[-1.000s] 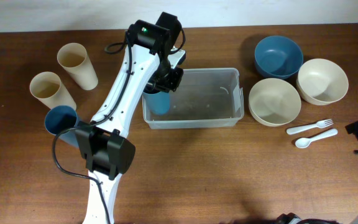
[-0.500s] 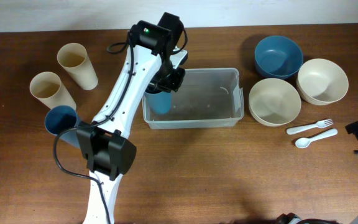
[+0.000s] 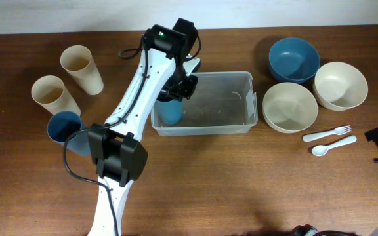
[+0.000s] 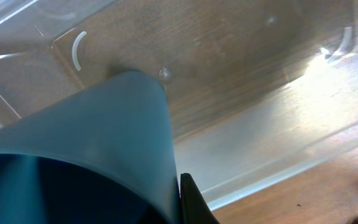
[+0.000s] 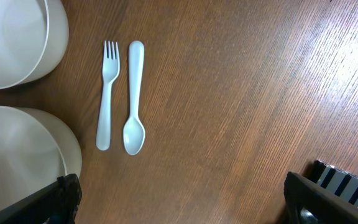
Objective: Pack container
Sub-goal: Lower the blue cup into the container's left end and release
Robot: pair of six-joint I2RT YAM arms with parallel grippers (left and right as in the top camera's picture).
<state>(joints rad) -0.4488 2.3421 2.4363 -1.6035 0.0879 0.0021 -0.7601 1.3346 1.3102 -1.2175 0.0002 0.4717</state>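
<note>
- The container is set mid-table, upright with its opening upward. Its long axis runs left to right, parallel to the table's far edge.
- Its left end is taken up by the blue cup, which is held just inside the left wall with its base toward the floor. Whether the base touches cannot be told.
- The cup's wall is pinched by the left gripper, whose fingers are closed tight on it at the rim.
- From the cup to the right wall, only the bin's bare floor is seen.
- A cream bowl is placed just beside the right rim. Bare wood is left in front of the near wall.
- The right gripper is held at the table's right edge with its fingers spread wide, near the fork and spoon.
- Since a second ago, the left arm has been shifted slightly rightward and the cup brought a little nearer the front wall. Nothing else has been moved.
</note>
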